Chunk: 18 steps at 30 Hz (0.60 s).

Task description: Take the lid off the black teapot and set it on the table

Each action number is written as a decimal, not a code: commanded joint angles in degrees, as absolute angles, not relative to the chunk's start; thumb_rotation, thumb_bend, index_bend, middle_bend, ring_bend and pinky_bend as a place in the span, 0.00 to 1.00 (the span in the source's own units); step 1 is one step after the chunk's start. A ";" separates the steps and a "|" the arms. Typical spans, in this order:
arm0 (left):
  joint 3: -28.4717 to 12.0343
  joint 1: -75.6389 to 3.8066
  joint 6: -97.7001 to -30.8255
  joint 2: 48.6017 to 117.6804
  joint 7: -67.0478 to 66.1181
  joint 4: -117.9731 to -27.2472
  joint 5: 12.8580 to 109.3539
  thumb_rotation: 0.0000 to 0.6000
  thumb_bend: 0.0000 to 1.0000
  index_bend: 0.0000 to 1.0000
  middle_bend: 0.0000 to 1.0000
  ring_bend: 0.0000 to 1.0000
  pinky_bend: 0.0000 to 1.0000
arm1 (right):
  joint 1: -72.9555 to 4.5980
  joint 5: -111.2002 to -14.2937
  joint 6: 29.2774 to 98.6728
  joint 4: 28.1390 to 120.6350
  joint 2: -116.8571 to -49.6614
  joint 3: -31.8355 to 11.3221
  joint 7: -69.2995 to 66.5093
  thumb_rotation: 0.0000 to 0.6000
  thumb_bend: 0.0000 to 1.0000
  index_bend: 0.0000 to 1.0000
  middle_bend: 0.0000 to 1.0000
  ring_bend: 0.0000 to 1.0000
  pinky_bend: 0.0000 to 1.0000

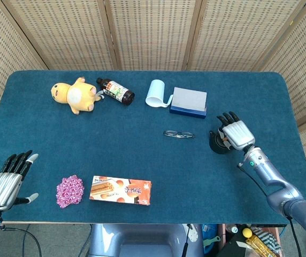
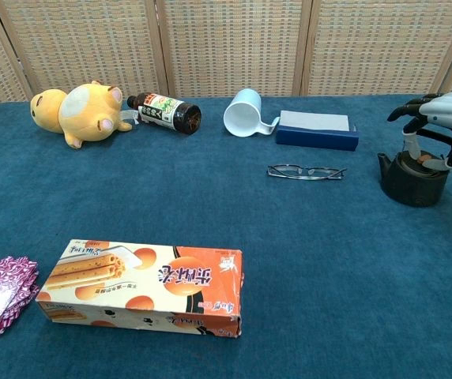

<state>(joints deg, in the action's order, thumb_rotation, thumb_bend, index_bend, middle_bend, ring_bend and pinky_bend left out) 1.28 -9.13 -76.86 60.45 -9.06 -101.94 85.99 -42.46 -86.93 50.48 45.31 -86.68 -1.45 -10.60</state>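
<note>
My left robot hand [image 1: 6, 182] hovers by the near left corner of the tabletop [image 1: 142, 160], fingers spread and holding nothing. Further out on the right, my right robot hand [image 2: 439, 126] sits over the black teapot [image 2: 412, 178], fingers curled down around its lid [image 2: 422, 160]; I cannot tell whether they actually grip it.

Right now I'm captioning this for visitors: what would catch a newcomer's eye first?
Probably the right hand poised over the black teapot on the right part of the table. Next, the yellow plush at the far left and the orange snack box near the front.
</note>
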 commanded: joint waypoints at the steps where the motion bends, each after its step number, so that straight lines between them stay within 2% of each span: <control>1: 1.31 -9.17 -76.82 60.40 -8.98 -101.98 86.10 1.00 0.11 0.00 0.00 0.00 0.00 | -42.53 -88.04 52.41 48.18 -84.71 -1.37 -9.23 1.00 0.54 0.61 0.17 0.00 0.10; 10: 1.58 -9.08 -77.17 60.04 -8.31 -102.11 86.95 1.00 0.11 0.00 0.00 0.00 0.00 | -43.22 -88.93 55.66 62.83 -77.80 -2.89 -2.70 1.00 0.54 0.61 0.17 0.00 0.10; 18: 1.77 -8.78 -77.89 59.72 -7.76 -102.20 87.67 1.00 0.11 0.00 0.00 0.00 0.00 | -44.43 -89.42 52.88 70.03 -78.03 -1.97 2.70 1.00 0.54 0.61 0.17 0.00 0.10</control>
